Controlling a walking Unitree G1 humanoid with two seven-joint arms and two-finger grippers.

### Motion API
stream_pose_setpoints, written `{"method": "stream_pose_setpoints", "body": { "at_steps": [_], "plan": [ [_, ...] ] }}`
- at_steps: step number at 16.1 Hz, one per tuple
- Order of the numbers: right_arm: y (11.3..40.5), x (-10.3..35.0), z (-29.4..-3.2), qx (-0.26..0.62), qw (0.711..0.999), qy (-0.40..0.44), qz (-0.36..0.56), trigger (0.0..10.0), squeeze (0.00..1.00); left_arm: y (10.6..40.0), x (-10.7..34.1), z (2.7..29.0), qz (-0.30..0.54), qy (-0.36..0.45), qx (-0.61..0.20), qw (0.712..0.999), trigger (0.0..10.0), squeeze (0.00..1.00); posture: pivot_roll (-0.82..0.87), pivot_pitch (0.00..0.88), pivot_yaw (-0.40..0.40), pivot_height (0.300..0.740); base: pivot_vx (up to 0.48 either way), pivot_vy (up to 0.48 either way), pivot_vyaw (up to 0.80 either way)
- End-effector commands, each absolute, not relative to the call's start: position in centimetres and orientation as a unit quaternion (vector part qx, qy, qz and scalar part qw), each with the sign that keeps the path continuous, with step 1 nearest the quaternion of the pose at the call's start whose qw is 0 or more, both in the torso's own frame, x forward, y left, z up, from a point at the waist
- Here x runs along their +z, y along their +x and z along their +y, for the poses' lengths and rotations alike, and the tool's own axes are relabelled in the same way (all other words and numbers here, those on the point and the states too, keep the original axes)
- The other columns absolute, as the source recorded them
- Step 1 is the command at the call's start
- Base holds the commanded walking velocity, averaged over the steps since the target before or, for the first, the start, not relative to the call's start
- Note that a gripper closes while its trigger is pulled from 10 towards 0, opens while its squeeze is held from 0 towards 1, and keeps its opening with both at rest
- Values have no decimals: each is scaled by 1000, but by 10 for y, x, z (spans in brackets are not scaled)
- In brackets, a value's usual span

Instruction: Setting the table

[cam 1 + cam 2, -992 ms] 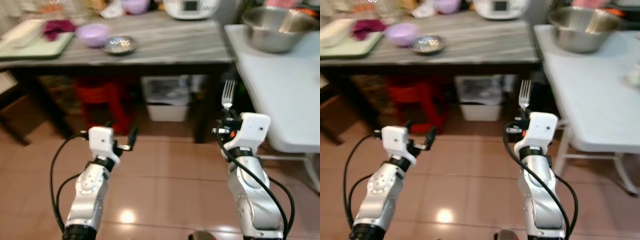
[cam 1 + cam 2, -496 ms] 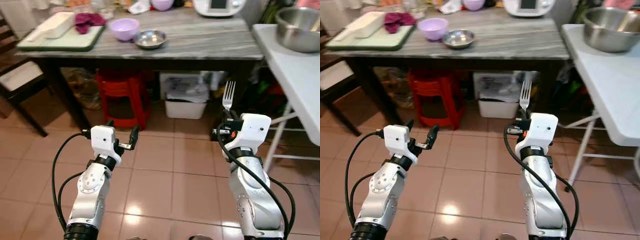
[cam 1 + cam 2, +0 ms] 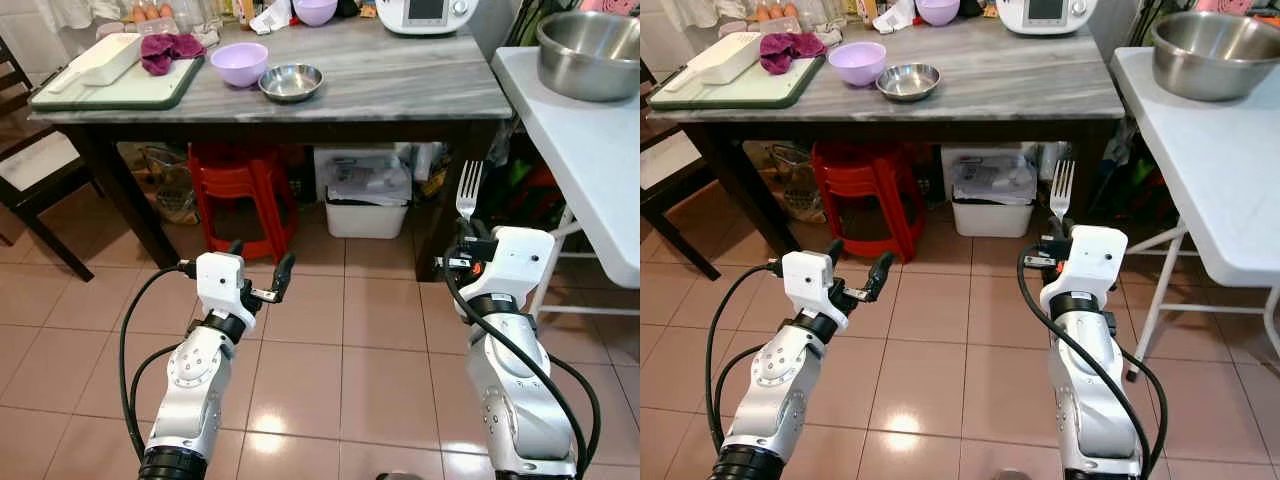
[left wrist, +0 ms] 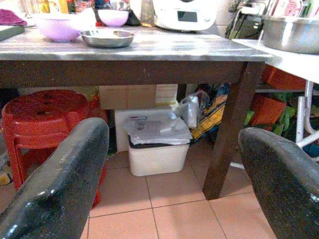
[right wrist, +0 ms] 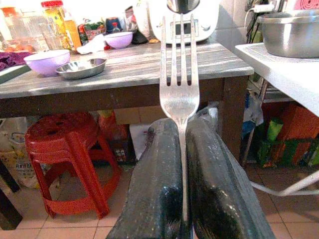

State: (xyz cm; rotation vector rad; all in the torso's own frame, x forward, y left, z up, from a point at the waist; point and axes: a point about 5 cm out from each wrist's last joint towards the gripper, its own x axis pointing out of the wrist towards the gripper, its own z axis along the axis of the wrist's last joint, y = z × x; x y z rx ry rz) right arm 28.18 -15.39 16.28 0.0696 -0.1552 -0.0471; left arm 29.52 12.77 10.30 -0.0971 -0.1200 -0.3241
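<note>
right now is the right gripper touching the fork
Touching. In the right wrist view the right gripper has both black fingers pressed against the fork handle, tines pointing up.

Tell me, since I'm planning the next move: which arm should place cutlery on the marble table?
Probably the right. Its gripper is already shut on the fork, tines up, facing the table. The left gripper is open and holds nothing.

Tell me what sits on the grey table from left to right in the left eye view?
Green tray → lilac bowl → small steel dish → white kitchen appliance.
</note>
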Motion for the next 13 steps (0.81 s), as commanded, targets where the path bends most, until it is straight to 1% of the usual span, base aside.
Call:
{"method": "stream_pose_setpoints", "body": {
  "at_steps": [1, 11, 12, 13],
  "plan": [
    [283, 166, -151, -19, 996, 36, -84, 10000, 0, 294, 103, 129, -62, -46, -164, 983, 10000, 0, -207, 119, 61, 740, 450, 0, 0],
    [284, 166, -151, -18, 996, 34, -85, 10000, 0, 294, 102, 121, -62, -49, -176, 981, 10000, 0, -211, 112, 62, 740, 479, 0, 0],
    [284, 166, -151, -19, 995, 36, -86, 10000, 0, 294, 102, 121, -62, -48, -178, 981, 10000, 0, -209, 112, 64, 740, 480, 0, 456],
    [284, 166, -151, -20, 995, 37, -86, 10000, 0, 294, 102, 121, -62, -48, -180, 981, 10000, 0, -209, 111, 66, 740, 480, 0, 0]
  ]
}}
